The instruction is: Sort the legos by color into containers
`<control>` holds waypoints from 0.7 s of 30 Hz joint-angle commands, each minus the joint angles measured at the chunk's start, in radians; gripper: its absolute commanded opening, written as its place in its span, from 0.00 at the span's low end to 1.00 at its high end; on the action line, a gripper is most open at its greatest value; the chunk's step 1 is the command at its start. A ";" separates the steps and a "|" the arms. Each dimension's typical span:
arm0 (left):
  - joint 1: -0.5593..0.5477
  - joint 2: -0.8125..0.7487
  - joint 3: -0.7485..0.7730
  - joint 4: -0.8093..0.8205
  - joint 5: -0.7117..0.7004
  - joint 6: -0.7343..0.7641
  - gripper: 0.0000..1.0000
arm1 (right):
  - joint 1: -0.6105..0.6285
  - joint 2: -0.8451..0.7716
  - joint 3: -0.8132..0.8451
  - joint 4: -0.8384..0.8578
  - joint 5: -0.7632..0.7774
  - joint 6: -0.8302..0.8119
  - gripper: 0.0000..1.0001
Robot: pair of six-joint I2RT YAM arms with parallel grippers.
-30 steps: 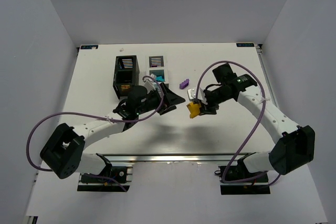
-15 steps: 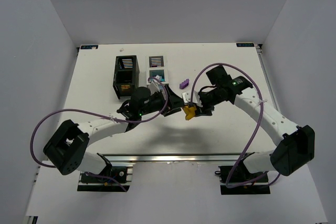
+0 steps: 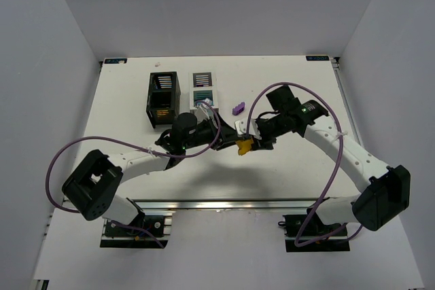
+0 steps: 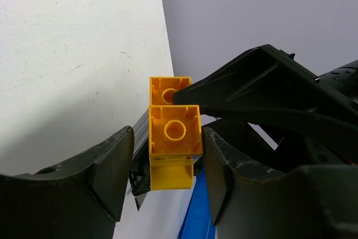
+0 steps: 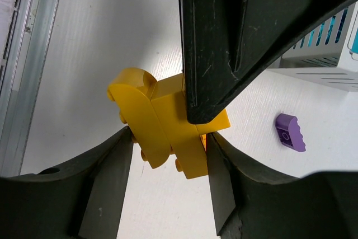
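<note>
Yellow lego (image 4: 174, 132) mid-frame: right hand (image 5: 168, 149) clamps it; left hand (image 4: 168, 160) straddles, grip unclear. Confirm squeeze before right releases.

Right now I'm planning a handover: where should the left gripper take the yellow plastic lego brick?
Pinch the yellow plastic lego brick across the flat side walls of its square end, coming from opposite the right gripper: that end juts free of those fingers.

One black container (image 3: 152, 100); one white container (image 3: 203, 77); one yellow lego (image 4: 173, 138); one loose purple lego (image 3: 238, 108)
</note>
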 commanded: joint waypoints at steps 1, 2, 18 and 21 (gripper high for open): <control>-0.006 -0.002 0.020 0.035 0.020 -0.002 0.60 | 0.012 -0.028 -0.003 0.016 -0.008 0.014 0.35; -0.006 -0.002 0.020 0.036 0.020 -0.002 0.59 | 0.012 -0.030 -0.006 0.019 -0.005 0.015 0.36; -0.006 0.004 0.024 0.073 0.049 0.005 0.08 | 0.018 -0.038 -0.044 0.054 0.024 0.051 0.72; -0.006 -0.017 0.018 0.050 0.038 0.025 0.07 | 0.016 -0.028 -0.041 0.055 0.027 0.086 0.89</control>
